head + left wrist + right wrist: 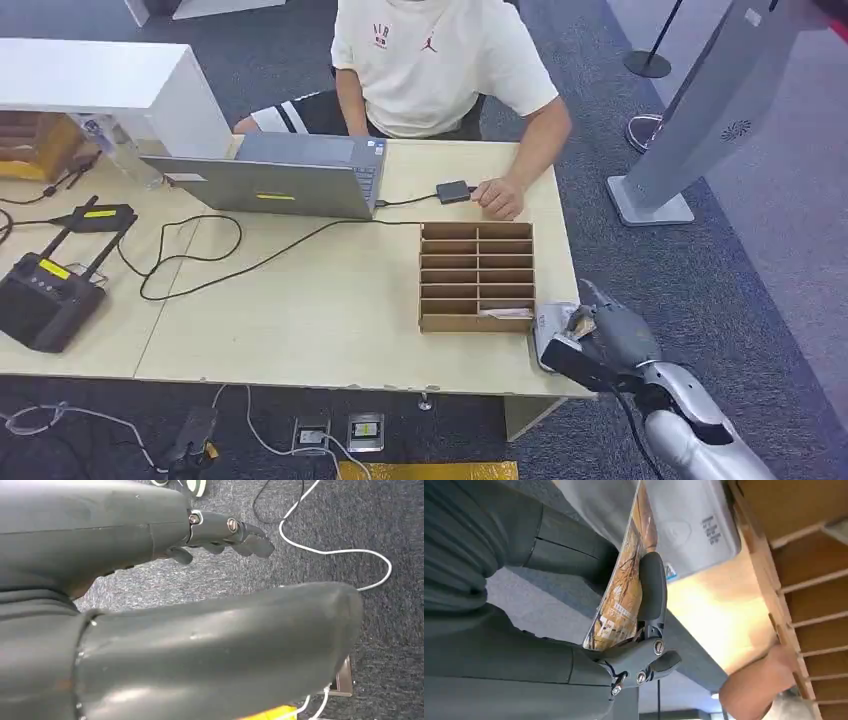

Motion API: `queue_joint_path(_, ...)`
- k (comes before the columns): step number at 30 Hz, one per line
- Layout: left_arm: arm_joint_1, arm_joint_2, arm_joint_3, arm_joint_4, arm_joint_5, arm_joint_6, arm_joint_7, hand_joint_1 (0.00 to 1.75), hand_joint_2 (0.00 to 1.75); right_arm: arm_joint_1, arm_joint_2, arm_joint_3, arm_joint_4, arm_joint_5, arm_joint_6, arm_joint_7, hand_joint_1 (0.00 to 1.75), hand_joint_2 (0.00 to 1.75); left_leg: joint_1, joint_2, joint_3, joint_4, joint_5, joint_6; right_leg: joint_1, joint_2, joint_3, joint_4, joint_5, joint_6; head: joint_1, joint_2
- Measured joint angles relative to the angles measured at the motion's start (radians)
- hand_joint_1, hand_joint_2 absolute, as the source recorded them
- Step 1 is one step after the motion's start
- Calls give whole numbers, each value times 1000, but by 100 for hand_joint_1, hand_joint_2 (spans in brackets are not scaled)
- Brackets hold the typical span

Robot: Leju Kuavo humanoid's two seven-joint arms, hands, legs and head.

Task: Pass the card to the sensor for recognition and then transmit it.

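My right hand (608, 338) is at the table's front right corner, pinching a card (580, 322) with a brown printed picture. In the right wrist view the card (621, 595) slants, its printed face showing, between the thumb and a dark finger (652, 587). It is close over the flat grey sensor box (694, 525), which lies on the table corner (546, 330) just right of the wooden slotted rack (477, 277). My left hand (220, 535) hangs over the carpet, holding nothing, its fingers loosely apart.
A person sits across the table, one hand (500, 197) beside a small black device (453, 191) wired to an open laptop (270, 180). Cables and black boxes (45, 295) lie at the left. A grey kiosk base (650, 205) stands right of the table.
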Motion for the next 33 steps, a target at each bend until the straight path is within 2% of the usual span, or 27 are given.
queue_joint_path(17, 2, -2, 0, 0, -4, 13, -1, 0, 0, 9, -4, 22, -1, -34, 5, 5, 175, 175, 0, 0, 1, 0, 0, 0, 0, 1, 0, 0, 0, 0, 0, 0)
queue_joint_path(19, 8, -3, 0, 0, 0, 24, -16, 0, 0, 9, -4, 22, -1, -49, -5, 8, 175, 175, 0, 0, 1, 0, 0, 0, 0, 1, 0, 0, 0, 0, 0, 0)
queue_joint_path(21, 18, -6, 2, 0, 5, 37, -38, 0, 0, 8, -3, 19, -1, -91, -46, 10, 175, 175, 0, 0, 0, 0, 0, 0, 0, 2, 1, 0, 0, 0, 0, 0)
queue_joint_path(26, 25, -13, 3, 1, -3, 53, -53, 0, 0, -73, -1, -52, 5, -148, -90, -56, 175, 175, -1, 1, 0, 0, 0, 0, -1, 2, 0, 0, 1, 0, 0, 0)
queue_joint_path(31, 17, -19, 3, 1, -16, 58, -57, 0, 0, -234, 1, -162, 17, -105, -106, -111, 175, 175, -1, 2, 1, 0, 1, 0, -1, 2, 0, 0, 2, 0, 0, 0)
queue_joint_path(33, 18, -24, 3, 1, -13, 76, -86, 0, 0, -285, 5, -199, 26, -85, -107, -130, 175, 175, -1, 2, 0, 0, 1, 0, -1, 2, 0, 1, 2, 0, 0, 0)
